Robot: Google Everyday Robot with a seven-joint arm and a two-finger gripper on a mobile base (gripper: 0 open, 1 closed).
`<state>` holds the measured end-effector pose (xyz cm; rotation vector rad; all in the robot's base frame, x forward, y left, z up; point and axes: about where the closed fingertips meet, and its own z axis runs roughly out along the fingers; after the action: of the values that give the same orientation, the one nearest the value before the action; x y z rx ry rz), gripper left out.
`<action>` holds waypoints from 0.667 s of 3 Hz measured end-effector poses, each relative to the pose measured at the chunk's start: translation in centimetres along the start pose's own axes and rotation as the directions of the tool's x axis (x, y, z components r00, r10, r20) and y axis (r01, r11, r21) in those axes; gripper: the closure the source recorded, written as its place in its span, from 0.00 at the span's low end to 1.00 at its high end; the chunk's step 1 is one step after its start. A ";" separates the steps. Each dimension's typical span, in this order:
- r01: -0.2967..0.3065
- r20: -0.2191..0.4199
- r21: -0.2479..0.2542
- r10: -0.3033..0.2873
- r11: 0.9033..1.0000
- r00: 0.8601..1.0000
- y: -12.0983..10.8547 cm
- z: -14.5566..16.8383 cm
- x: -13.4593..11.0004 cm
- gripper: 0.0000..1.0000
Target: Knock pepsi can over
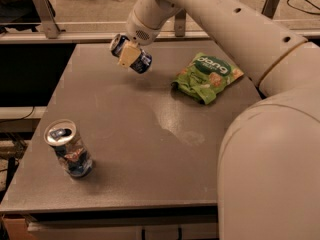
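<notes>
**We are gripping the pepsi can, tilted, over the far side of the table**

Our pincer is clenching around the pepsi can, which is leaning with its silver rim pointing up and left; its lower end is hanging above the table. We are judging the main risk to be the release. If we let go from this tilt, the smooth can may roll towards the far or left edge and drop off. Or it may land upright, leaving nothing knocked over. Swinging right, we risk nudging the green snack bag. The dented can is standing well apart, near the front left corner.
</notes>
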<state>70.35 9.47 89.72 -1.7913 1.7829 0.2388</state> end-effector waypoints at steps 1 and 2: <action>0.058 -0.049 -0.072 -0.062 0.996 0.997 1.4 0.4 0.4 0.84; 0.121 -0.056 -0.143 -0.130 0.982 0.990 2.8 1.0 0.1 0.61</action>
<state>67.92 10.14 88.04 -2.0241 1.7259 0.2624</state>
